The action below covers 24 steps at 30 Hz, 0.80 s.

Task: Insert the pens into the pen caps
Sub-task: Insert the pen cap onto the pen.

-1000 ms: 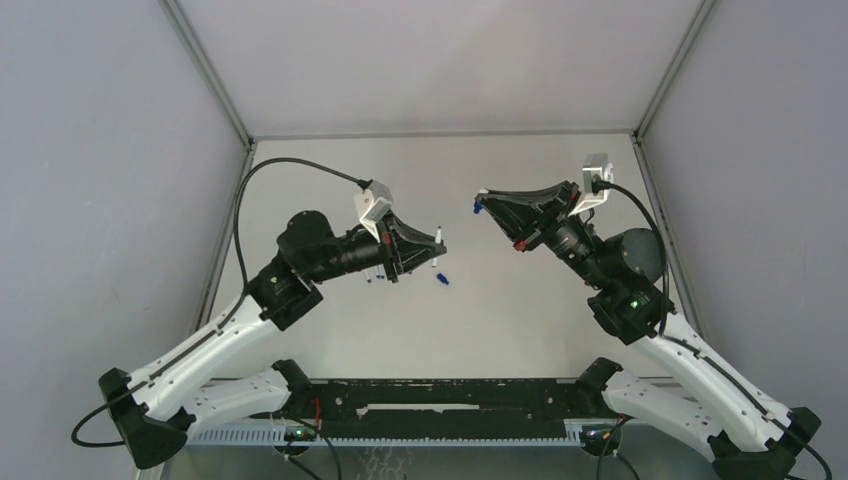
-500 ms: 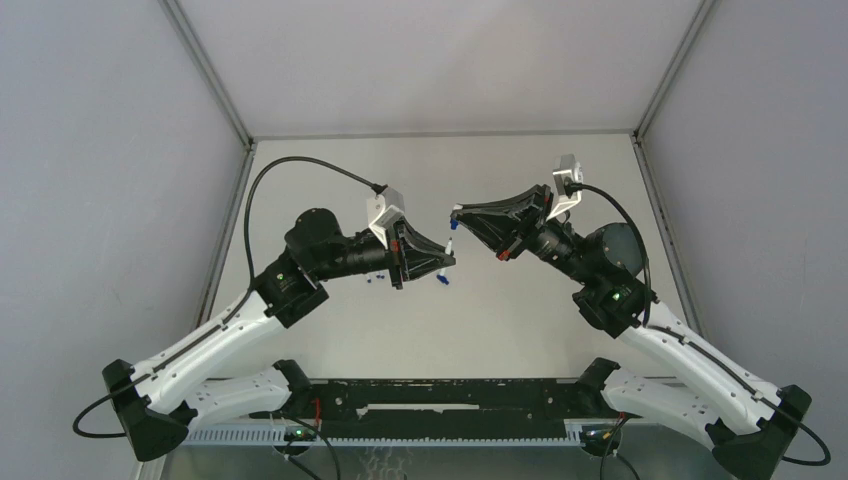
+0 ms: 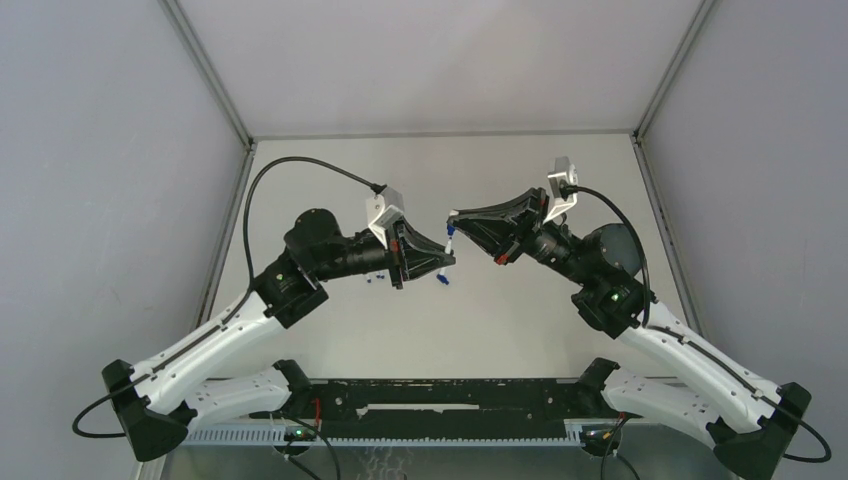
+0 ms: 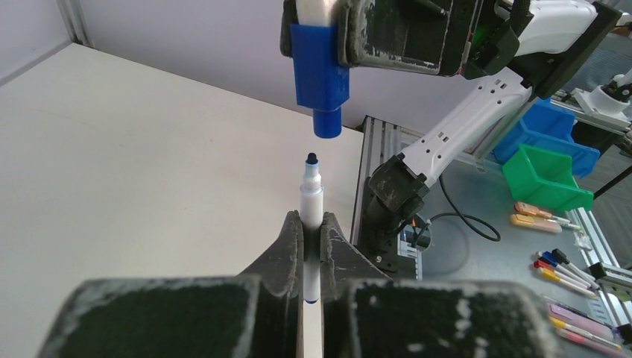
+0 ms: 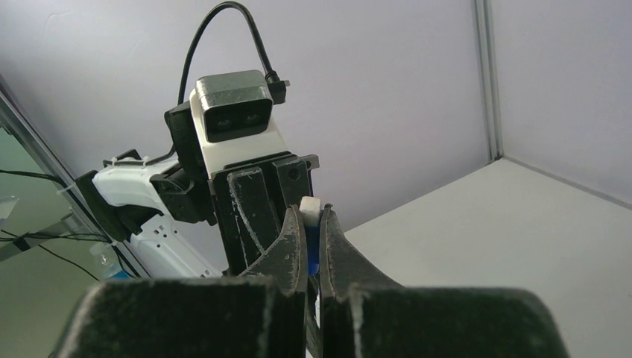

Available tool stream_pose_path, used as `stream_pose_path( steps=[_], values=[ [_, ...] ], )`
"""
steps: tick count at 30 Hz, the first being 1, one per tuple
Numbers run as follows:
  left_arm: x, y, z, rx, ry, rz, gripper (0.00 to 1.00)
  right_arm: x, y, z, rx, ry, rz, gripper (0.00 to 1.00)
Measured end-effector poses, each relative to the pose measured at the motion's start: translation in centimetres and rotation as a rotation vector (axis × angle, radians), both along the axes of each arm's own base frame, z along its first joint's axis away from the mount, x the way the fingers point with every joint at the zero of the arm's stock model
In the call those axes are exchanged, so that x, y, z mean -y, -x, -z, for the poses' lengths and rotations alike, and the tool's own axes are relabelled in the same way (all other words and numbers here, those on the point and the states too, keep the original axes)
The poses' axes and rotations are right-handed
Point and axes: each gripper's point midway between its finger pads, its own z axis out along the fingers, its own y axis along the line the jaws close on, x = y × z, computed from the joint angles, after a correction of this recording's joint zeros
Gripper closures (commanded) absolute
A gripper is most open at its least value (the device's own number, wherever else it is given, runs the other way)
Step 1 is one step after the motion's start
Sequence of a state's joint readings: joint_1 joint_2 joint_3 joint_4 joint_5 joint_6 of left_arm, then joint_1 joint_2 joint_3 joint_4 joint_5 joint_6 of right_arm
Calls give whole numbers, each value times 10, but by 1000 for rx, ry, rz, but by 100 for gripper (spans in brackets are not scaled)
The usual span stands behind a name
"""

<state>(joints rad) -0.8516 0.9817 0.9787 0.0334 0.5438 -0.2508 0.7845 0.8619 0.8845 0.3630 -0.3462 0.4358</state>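
Note:
My left gripper [image 3: 450, 262] is shut on a white pen [image 4: 311, 212] and holds it upright above the table, dark tip up. It also shows in the left wrist view [image 4: 311, 221]. My right gripper [image 3: 452, 214] is shut on a blue pen cap [image 4: 319, 71] with a white end, and also shows in the right wrist view [image 5: 313, 218]. The cap [image 5: 313, 246] hangs open end down, a short gap above the pen tip and almost in line with it. In the top view the pen [image 3: 450, 240] spans between the two gripper tips.
A loose blue cap [image 3: 440, 279] and small pen parts [image 3: 370, 280] lie on the table under my left gripper. Grey walls close the table on three sides. In the left wrist view, blue and green bins [image 4: 548, 175] stand beyond the table edge.
Both grippers have moved toward each other at mid-table. The right one brought the cap left and over the pen held by the left one. In the last half second they barely moved.

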Motion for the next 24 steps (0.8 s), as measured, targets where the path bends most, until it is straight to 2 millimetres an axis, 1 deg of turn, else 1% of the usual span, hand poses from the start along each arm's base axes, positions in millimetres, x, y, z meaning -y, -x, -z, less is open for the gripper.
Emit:
stream_pose_path(
  steps=[11, 24],
  values=[
    [-2, 0, -3, 7, 8, -10, 100, -2, 1, 6, -14, 18, -5, 100],
    [-4, 0, -6, 12, 15, -17, 100, -3, 0, 8, -19, 24, -2, 100]
  ],
)
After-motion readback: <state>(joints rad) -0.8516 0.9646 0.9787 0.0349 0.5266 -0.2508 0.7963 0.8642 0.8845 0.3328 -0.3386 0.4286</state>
